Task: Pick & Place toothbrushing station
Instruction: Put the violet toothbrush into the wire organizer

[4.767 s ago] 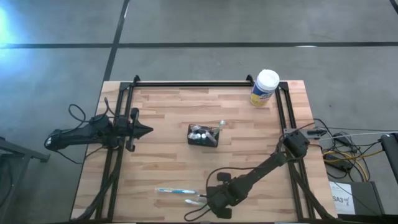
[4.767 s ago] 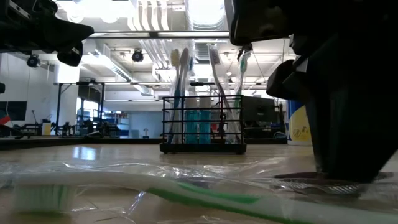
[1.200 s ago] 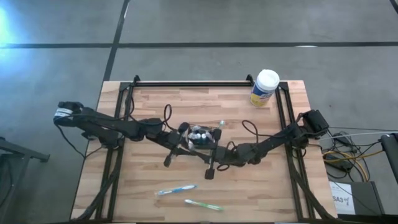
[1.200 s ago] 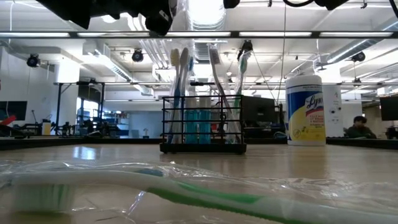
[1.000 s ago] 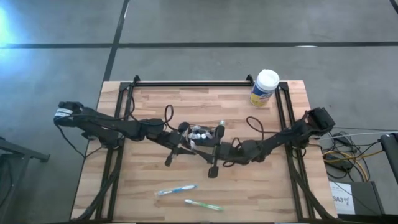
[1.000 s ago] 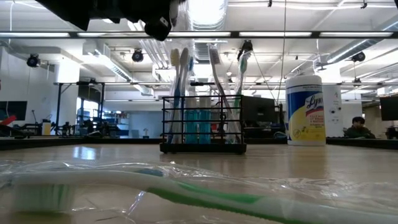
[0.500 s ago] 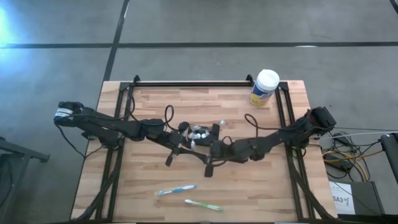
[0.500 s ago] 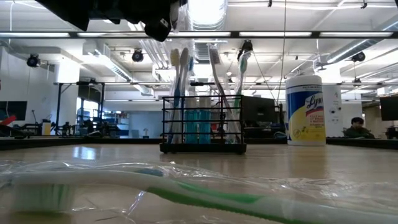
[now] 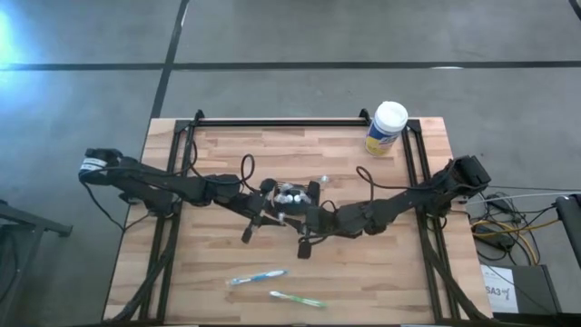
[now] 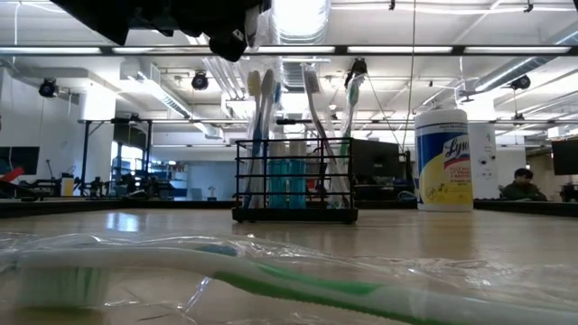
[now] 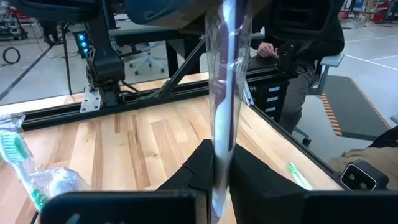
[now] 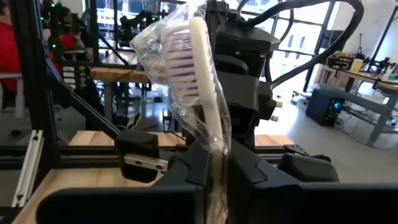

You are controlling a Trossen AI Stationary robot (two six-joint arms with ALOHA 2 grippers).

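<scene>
The black mesh holder [image 9: 297, 193] stands mid-table with several toothbrushes upright in it [image 10: 293, 181]. My left gripper [image 9: 275, 207] and my right gripper [image 9: 302, 218] meet just in front of the holder, fingers facing each other. Each is shut on a toothbrush in clear plastic wrap [image 9: 286, 211]; it seems to be the same one. The brush has a white head with purple bristles [image 12: 199, 62]. A wrapped blue toothbrush [image 9: 257, 277] and a wrapped green one [image 9: 298, 299] lie flat near the table's front edge. My left gripper pinches the wrapped toothbrush's handle [image 11: 222, 134] between its two fingers, which lie across it. The brush runs past the fingers toward the right arm, clear of the table. My right gripper pinches the wrapped brush below its head [image 12: 214, 140] between its two fingers, lying across it. The head stands free beyond the fingers with loose wrap around it.
A yellow canister with a white lid [image 9: 386, 129] stands at the far right corner. Black frame rails [image 9: 272, 122] run along the far, left and right table edges. A person sits beyond the table [image 11: 298, 43].
My right gripper has gone a little toward the table's left edge, closer to my left gripper and the holder. My left gripper has moved in from the table's left side to the wrapped toothbrush.
</scene>
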